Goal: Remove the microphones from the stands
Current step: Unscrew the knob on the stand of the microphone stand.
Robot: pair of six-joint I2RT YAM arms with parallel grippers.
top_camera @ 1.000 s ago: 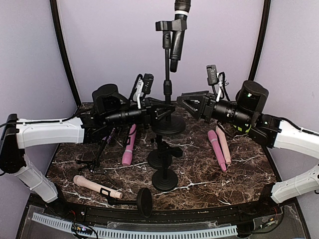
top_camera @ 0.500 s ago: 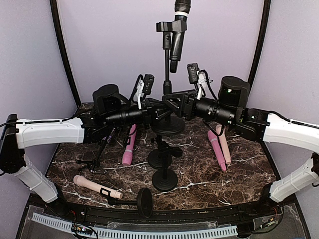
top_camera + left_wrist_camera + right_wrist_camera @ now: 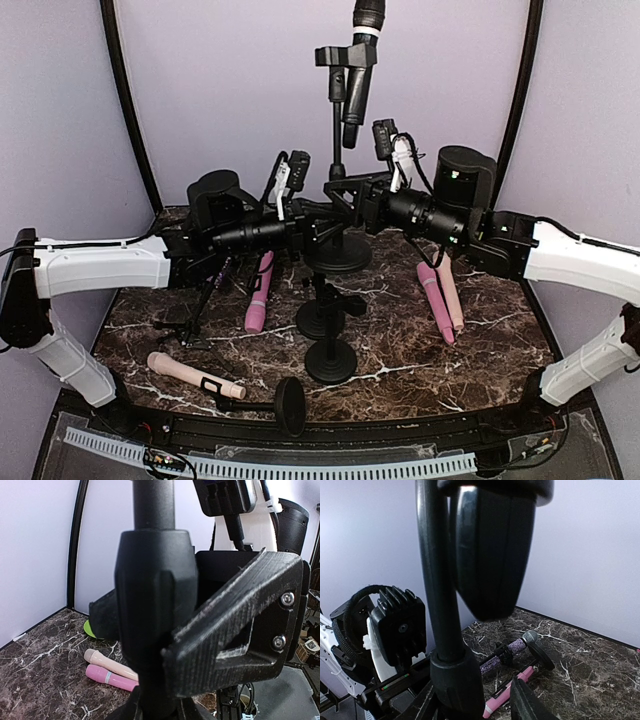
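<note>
At the left of the overhead view the left gripper [image 3: 318, 222] is clamped almost closed on the stand [image 3: 336, 150], low on the pole at its thick collar [image 3: 155, 590], which fills the wrist view between the two fingers; that grip looks like the anchor for this step, and it should hold firm so the round base [image 3: 337, 252] does not rock; the microphone [image 3: 353, 90] sits high at upper centre, head up, its body hanging down through the clip [image 3: 335, 55] at the top of the pole; just right of the pole the right gripper [image 3: 343, 198] hovers with its jaws partly apart, closed on nothing that I can see, the pole between them and the microphone body well above; to do this well it should rise along the pole, close around the body under the clip, and draw it out the way the clip opens, not sideways against it, since a twist could tip the whole stand; the surface is a dark marbled table [image 3: 500, 340], crowded: a beige microphone [image 3: 190, 375] at lower left, a pink microphone [image 3: 258, 295] left of centre, two short stands [image 3: 330, 362] in the middle, a pair of microphones [image 3: 437, 300] at the right; plain lilac walls [image 3: 200, 90] close the back.
</note>
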